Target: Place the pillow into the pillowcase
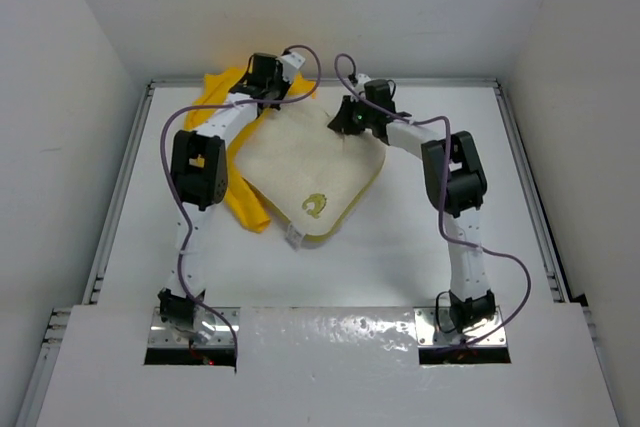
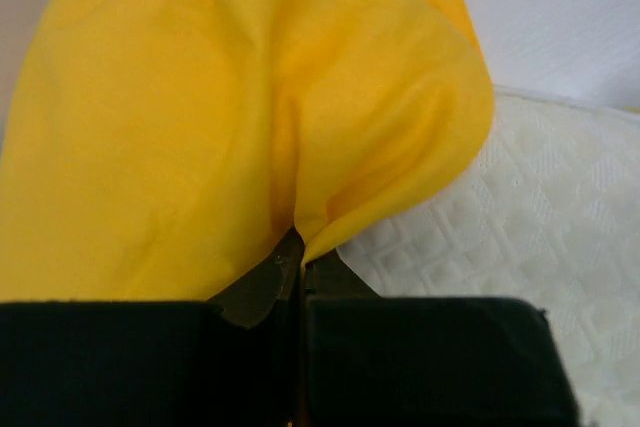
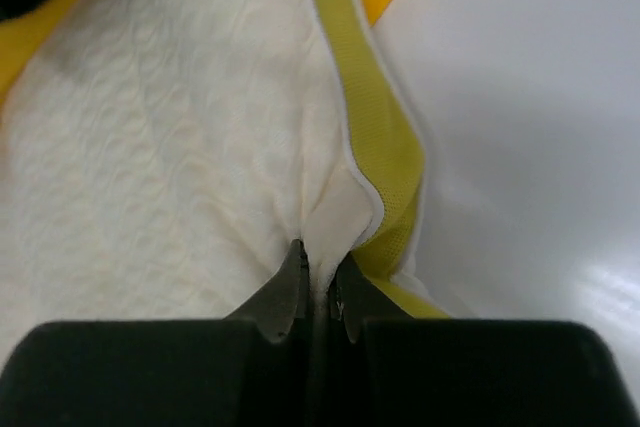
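Toward the far middle of the table (image 1: 420, 247), the pillow (image 1: 310, 162) lies flat, with the pillowcase (image 1: 245, 205) bunched along its left side. The left gripper (image 2: 298, 252) is clenched on a fold of that thin, limp cloth, and the right gripper (image 3: 318, 267) is pinched on the pillow's far-right corner beside the olive-yellow band. The pillow looks light and squashy, so the seamed edge is the best hold; the crumpled case hides its mouth, and nothing else stands in the way.

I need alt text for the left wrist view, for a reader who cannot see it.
The left gripper is shut on a fold of the bright yellow pillowcase, which fills most of the frame. The cream-white textured pillow lies beside it at the right.
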Robot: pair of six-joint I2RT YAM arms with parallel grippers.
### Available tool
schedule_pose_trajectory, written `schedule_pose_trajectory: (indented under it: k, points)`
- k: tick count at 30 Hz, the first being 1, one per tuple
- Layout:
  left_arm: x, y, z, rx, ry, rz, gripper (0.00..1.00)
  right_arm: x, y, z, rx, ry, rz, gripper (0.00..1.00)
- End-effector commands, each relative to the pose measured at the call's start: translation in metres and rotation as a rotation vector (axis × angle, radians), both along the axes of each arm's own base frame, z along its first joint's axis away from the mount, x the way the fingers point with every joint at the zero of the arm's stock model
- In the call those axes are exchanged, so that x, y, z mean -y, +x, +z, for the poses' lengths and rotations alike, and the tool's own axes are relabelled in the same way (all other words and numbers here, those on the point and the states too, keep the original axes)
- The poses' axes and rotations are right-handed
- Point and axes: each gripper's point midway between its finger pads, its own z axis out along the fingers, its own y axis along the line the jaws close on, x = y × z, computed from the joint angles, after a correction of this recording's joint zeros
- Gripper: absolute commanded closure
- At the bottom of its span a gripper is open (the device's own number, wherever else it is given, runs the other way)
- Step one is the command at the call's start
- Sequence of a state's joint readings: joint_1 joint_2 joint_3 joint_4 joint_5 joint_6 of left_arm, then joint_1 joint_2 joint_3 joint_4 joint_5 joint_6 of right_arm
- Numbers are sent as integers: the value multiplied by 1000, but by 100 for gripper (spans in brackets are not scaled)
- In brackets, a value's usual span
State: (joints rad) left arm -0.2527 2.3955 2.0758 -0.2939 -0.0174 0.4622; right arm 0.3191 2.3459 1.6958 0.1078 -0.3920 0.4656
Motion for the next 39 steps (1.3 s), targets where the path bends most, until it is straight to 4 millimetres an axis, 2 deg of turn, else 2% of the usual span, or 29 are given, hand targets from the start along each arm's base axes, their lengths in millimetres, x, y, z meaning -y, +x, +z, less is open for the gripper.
schedule_pose_trajectory:
  k: [1,2,3,4,5,6,7,8,10,11,12,13,14,16,18,19,22,24,25,27,28,29,30,31,33,35,36,38,39]
  points:
    - [31,-5,59,39,-146,-141,100,-42,-78,-1,-105,-1,211,100]
    - [40,-12,81,53,-178,-200,100,-45,-98,11,-93,-11,243,100]
    - [57,-28,92,17,-233,-296,100,-58,-120,15,-84,-24,292,98]
    - [63,-37,104,13,-261,-337,100,-56,-143,8,-108,-31,330,88]
    - [73,-53,125,17,-293,-425,100,-59,-153,38,-59,4,355,68]
    - [76,-68,122,-28,-294,-460,100,-56,-158,48,-54,32,358,25]
    - [75,-83,123,-46,-285,-491,100,-49,-160,65,-42,69,324,17]
    - [76,-101,106,-118,-294,-515,100,-35,-145,76,-6,99,268,4]
    - [77,-117,99,-159,-288,-553,100,-17,-131,85,-19,138,176,1]
    - [76,-123,98,-172,-289,-558,100,-3,-117,83,-13,123,116,1]
    - [76,-127,88,-201,-297,-550,100,1,-115,76,-36,99,93,1]
    - [77,-128,88,-205,-309,-541,100,3,-107,77,-20,79,82,1]
    - [81,-130,90,-210,-339,-539,100,-3,-110,62,-62,78,97,1]
    - [88,-135,92,-225,-376,-552,100,-14,-120,44,-115,101,116,1]
    - [97,-137,99,-222,-399,-571,100,-30,-137,27,-144,92,153,1]
    - [100,-139,100,-227,-416,-572,100,-41,-154,17,-170,86,183,1]
    - [107,-140,105,-225,-433,-572,100,-64,-181,19,-181,148,264,6]
    - [110,-139,108,-224,-446,-570,100,-86,-194,33,-140,200,328,23]
    - [112,-141,109,-229,-453,-576,100,-97,-200,35,-130,199,354,41]
    - [116,-146,113,-237,-460,-603,100,-107,-191,42,-122,208,351,64]
    - [119,-160,115,-268,-472,-656,100,-108,-185,36,-138,217,338,80]
    - [120,-168,119,-277,-474,-701,100,-109,-178,40,-140,225,322,100]
    - [120,-176,122,-248,-433,-789,100,-114,-165,58,-95,240,316,100]
    - [119,-202,121,-326,-469,-857,100,-112,-153,79,-22,232,286,100]
    - [116,-220,123,-342,-475,-930,100,-109,-141,117,131,241,251,100]
    - [111,-231,124,-367,-524,-953,100,-100,-130,182,312,348,163,100]
    - [111,-234,128,-366,-541,-960,100,-91,-127,186,330,375,114,100]
    - [112,-243,131,-377,-555,-989,100,-74,-116,219,388,511,-7,100]
    - [113,-247,135,-358,-540,-1016,100,-66,-111,226,396,552,-46,100]
